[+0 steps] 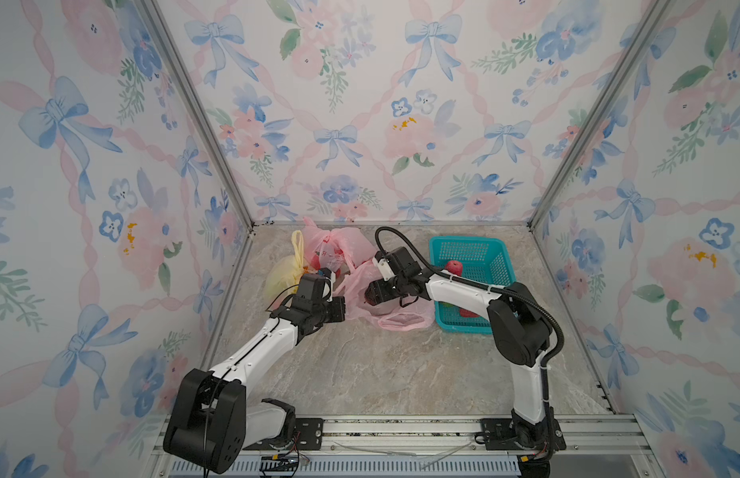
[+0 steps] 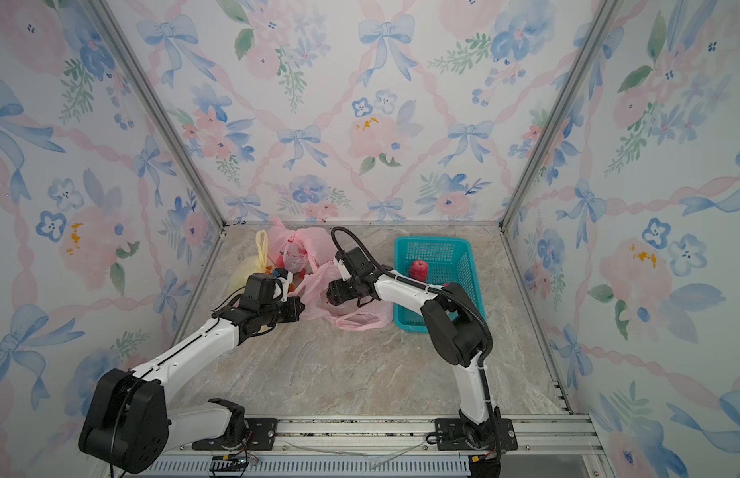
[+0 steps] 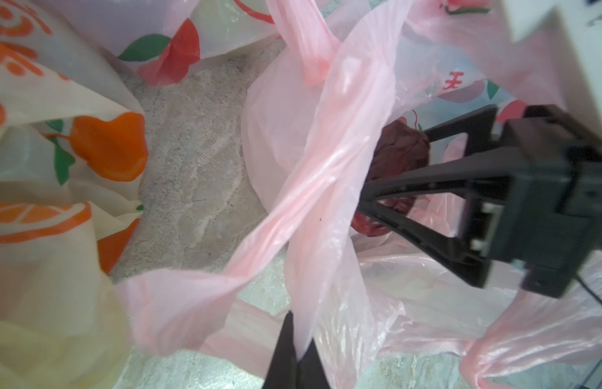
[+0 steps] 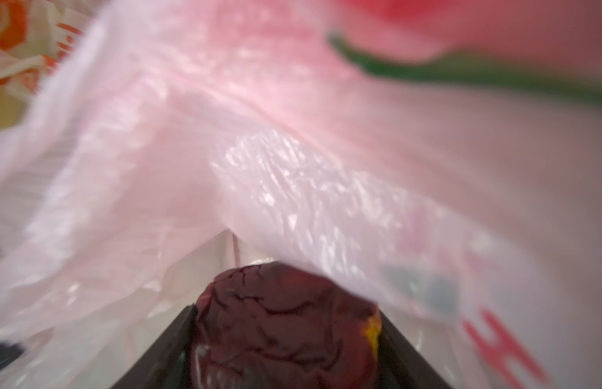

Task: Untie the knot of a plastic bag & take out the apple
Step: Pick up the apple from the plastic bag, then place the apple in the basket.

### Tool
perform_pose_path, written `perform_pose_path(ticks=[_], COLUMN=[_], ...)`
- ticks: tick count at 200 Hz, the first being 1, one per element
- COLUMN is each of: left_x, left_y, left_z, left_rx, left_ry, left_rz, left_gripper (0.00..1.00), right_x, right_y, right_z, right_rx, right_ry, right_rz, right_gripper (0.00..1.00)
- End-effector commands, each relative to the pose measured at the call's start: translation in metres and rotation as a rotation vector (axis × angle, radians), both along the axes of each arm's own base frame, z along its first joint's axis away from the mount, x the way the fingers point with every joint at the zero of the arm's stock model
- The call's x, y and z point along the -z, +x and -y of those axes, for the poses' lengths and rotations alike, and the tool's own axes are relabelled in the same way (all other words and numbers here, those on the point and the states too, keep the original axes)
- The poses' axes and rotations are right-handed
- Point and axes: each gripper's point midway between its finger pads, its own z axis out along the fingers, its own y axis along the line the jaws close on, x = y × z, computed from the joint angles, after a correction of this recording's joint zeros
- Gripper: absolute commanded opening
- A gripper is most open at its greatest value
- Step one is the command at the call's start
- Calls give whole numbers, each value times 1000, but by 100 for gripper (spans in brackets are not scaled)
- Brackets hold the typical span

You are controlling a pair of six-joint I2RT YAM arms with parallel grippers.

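Left claw [image 3: 297, 350]: tips pressed together, pinching an edge of the thin translucent pink plastic bag [image 3: 326, 141] and holding its mouth up. Beside this claw lies a pale yellow plastic bag with orange fruit print [image 3: 50, 168], touching nothing it holds.

Pink bag: crinkled, glossy film, red lettering and a fruit motif on one face; mouth gapes, no knot visible in it. In both top views it lies between the two claws on the marble-patterned table [image 1: 380, 372].

Right claw [image 3: 390, 182]: reached into the bag mouth, its black fingers [image 4: 164, 350] on either side of the dark red wrinkled apple [image 4: 286, 323]. The apple sits inside the bag, between those fingers; skin cracked-looking, with a small yellow patch. Fingers flank it closely, but firm contact cannot be confirmed.

Behind the right claw, a teal plastic mesh basket [image 1: 500, 265] holds a red fruit [image 1: 454, 267]; the arm covers part of the basket.

Right wrist view is blurred; film drapes over most of it.
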Motion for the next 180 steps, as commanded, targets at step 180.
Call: perform_pose_path(ticks=[180], left_x=[-27], left_y=[7], left_z=[-1], left_rx=[8], left_ry=[-9], left_rz=[88], left_gripper=[0], right_x=[-72], right_y=[29], right_z=[332], right_rx=[655], right_ry=[-343], right_rz=[150], right_gripper=[47])
